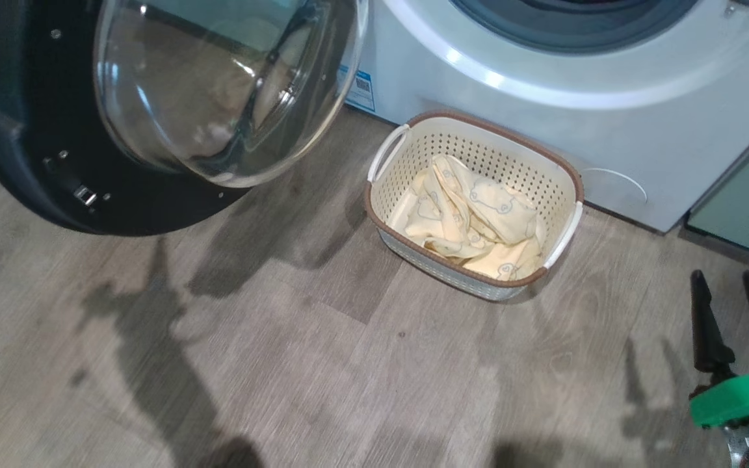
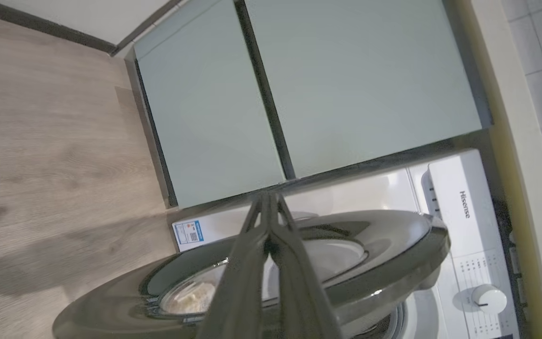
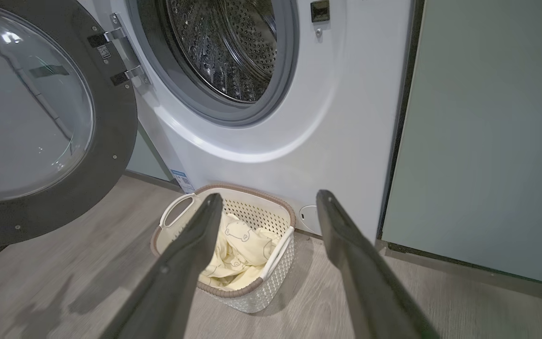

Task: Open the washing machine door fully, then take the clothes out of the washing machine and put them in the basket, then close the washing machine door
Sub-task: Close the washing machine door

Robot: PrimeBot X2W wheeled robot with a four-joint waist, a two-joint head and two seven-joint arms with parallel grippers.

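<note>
The washing machine door (image 1: 36, 130) stands swung wide open at the left, its domed glass bowl (image 1: 218, 84) facing me. The white washing machine (image 1: 511, 78) is behind, its drum (image 3: 224, 42) bare steel. The cream basket (image 1: 563, 179) sits on the floor in front, with the pale yellow clothes (image 1: 472, 221) inside. My right gripper (image 1: 725, 283) is open with nothing between its fingers, low at the right, apart from the basket. In the left wrist view my left gripper (image 2: 268, 197) is shut on nothing, above the door's black outer rim (image 2: 393, 245).
Pale green cabinet doors (image 3: 487, 132) flank the washer on the right, and more pale green cabinet doors (image 2: 299, 89) stand on its other side. The washing machine's control panel with a white dial (image 2: 487, 297) shows in the left wrist view. Wood-look floor (image 1: 283, 364) spreads in front.
</note>
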